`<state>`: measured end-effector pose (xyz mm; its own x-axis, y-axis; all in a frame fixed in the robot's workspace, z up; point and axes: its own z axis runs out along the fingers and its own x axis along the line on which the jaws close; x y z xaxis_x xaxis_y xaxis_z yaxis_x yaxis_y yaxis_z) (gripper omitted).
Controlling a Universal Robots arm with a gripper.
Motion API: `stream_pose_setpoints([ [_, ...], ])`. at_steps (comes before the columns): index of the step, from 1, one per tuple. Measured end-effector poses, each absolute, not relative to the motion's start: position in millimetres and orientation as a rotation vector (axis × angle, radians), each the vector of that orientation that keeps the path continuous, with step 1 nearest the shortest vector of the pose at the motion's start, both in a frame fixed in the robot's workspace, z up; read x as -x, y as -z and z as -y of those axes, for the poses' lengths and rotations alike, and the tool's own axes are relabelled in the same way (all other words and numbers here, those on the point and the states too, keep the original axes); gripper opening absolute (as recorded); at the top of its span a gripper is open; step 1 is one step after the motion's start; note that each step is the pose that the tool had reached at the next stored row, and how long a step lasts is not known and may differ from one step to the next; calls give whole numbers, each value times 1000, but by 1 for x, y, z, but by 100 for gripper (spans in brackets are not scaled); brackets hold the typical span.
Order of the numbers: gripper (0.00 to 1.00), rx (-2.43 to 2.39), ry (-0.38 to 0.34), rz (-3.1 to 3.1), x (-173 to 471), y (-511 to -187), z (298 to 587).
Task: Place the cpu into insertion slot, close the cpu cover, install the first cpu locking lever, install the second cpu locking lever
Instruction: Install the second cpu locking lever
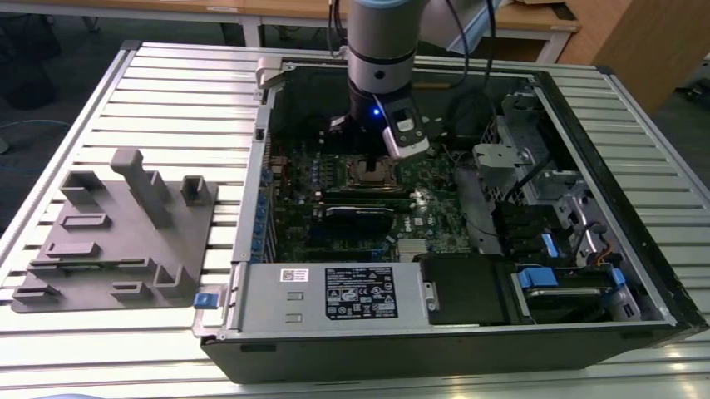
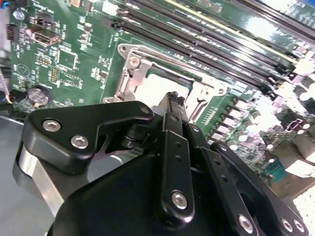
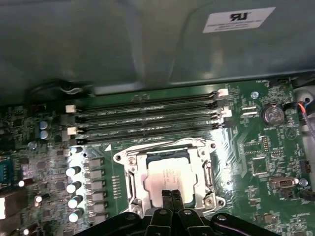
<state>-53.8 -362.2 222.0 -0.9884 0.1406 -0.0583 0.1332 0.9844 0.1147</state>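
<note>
So my pincer (image 3: pixel 171 197) was down inside the open computer case (image 1: pixel 621 199), right over the socket area of the green motherboard (image 3: pixel 256 142). In the first wrist view my two fingertips (image 3: pixel 166 199) sat pressed together, pinched down narrow with nothing between them, and their tips were right at the near edge of the cpu (image 3: pixel 170 174), touching it or just above it, couldn't tell which.

The cpu was already lying flat in the insertion slot (image 3: pixel 147 160), pale metal top facing up. The cpu cover (image 3: pixel 165 150) was down around it, silver frame with the chip showing through the window. Whether the levers along the sides were latched, I couldn't make out.

In the second wrist view the same fingertips (image 2: pixel 173 105) pointed at the cpu cover (image 2: pixel 147 64), with the cpu (image 2: pixel 157 86) partly hidden behind my linkage. The long black memory slots (image 3: pixel 147 120) ran just beyond the socket, and a row of little silver capacitors (image 3: pixel 74 187) stood off to one side.

In the exterior view my arm (image 1: pixel 380 50) came straight down into the case, which lay on its side on a slatted metal surface (image 1: pixel 166 100). A grey plastic fixture (image 1: pixel 122 233) sat on the surface to the exterior view's left, right beside the case.
</note>
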Motion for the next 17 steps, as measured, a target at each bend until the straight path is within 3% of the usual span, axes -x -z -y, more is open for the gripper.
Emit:
stream_pose_setpoints([
  [17, 11, -211, -170, -3063, 51, -228, 359],
])
